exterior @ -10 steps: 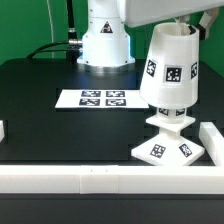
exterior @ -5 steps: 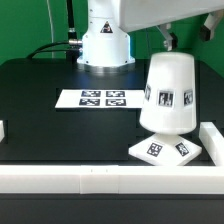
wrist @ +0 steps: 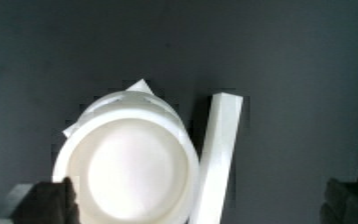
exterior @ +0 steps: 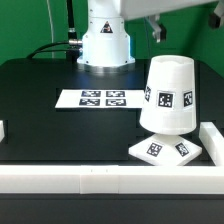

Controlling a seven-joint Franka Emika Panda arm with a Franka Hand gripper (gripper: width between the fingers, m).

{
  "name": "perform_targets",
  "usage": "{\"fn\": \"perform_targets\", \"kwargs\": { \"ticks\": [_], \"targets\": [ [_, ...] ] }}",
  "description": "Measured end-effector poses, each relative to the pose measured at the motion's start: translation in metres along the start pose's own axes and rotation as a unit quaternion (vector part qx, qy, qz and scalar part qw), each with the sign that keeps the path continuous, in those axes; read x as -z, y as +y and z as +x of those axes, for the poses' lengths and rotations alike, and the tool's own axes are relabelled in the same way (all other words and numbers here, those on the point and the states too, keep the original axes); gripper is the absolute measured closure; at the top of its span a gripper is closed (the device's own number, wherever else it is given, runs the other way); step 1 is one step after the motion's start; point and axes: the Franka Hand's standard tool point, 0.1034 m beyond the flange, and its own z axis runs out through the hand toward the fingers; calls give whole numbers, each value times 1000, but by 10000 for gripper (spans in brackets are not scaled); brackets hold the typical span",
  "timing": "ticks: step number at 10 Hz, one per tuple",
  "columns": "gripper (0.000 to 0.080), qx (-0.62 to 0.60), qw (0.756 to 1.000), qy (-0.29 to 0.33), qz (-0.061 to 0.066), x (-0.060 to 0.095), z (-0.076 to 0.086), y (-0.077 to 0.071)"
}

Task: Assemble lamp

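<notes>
Now shade sits on base, marker board beside; gripper above, spread, empty.

You won't find any readable words, brand names or numbers here. The only signs are black-and-white square tags: three on the cone shade at centre right, two on the square base below it, and four in a row on the marker board left of centre.
</notes>
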Motion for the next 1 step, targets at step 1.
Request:
{"fn": "perform_targets", "kwargs": {
  "ticks": [1],
  "targets": [
    [102,4,1000,-8,-13,4,0,-5]
  ]
}}
